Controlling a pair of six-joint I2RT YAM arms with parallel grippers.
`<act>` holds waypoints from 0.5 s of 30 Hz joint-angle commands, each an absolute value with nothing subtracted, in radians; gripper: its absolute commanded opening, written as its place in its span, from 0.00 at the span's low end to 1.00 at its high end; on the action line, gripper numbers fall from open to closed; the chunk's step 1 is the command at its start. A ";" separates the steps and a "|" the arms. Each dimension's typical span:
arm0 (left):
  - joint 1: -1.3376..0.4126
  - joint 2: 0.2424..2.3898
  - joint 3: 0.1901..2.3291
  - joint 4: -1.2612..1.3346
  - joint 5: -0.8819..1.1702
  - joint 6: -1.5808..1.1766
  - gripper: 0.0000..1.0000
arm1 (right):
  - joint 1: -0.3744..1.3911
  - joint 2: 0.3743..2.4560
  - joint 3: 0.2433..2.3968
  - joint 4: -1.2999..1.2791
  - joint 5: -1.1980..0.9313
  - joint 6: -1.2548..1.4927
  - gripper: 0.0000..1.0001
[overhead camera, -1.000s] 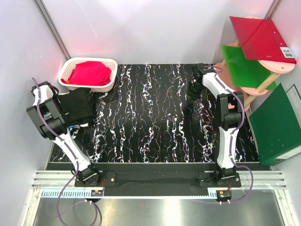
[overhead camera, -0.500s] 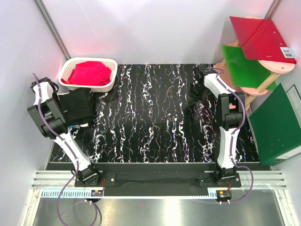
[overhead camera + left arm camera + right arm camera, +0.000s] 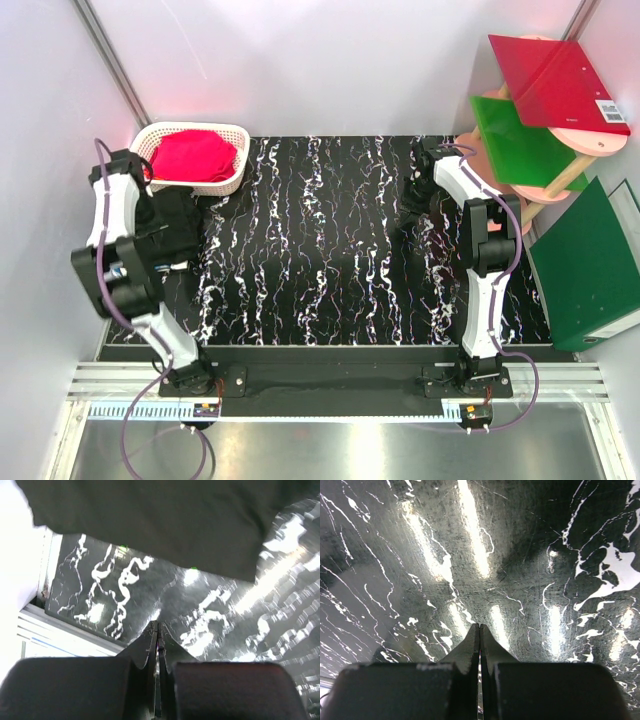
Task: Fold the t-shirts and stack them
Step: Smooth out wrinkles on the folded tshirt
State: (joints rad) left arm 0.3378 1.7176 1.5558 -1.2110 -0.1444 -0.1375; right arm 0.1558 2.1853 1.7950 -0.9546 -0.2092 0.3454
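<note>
Top external view: a flat, folded black cotton t-shirt [image 3: 176,226] lies at the left edge of the black white-veined marbled table [image 3: 320,260], just in front of a white plastic slatted basket [image 3: 232,172] holding a crumpled red cloth [image 3: 192,155].
Left wrist view: my left gripper [image 3: 156,630] has its fingers pressed together with nothing between them. The shirt's lower edge runs across the top of this view, apart from my fingertips.
Left margin: the table's side edge and a pale rail show at the left, close to my left arm. The white wall stands just beyond.
Right wrist view: my right gripper [image 3: 480,630] is likewise pinched flat on itself and holds nothing, with its tips over bare marbled top. I cannot tell whether they touch it.
Right margin: my right arm reaches to the far right corner, beside a round pink shelf stand [image 3: 560,175] carrying a green sheet [image 3: 515,140] and a red sheet [image 3: 555,80]. A dark green binder [image 3: 590,270] leans beyond the table edge.
Open room: marbled top stretches from the shirt across to my right arm.
</note>
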 commanded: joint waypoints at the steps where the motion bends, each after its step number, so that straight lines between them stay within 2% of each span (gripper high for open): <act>1: 0.351 1.873 1.627 -1.143 -0.228 -0.138 0.03 | 0.152 2.166 1.832 -0.942 -0.238 0.350 0.00; 8: 0.362 2.182 1.827 -1.247 -0.363 -0.098 0.03 | 0.143 2.157 1.844 -0.945 -0.222 0.347 0.00; 11: 0.390 2.195 1.766 -1.240 -0.423 -0.098 0.03 | 0.133 2.154 1.856 -0.953 -0.221 0.344 0.00; 15: 0.513 2.166 1.707 -1.216 -0.425 -0.098 0.03 | 0.126 2.172 1.890 -0.969 -0.235 0.334 0.00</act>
State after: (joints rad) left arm 0.3721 2.1921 1.7588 -1.2343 -0.3210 -0.1127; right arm 0.1410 2.1853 1.8236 -0.9585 -0.2127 0.3450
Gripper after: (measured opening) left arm 0.031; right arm 0.009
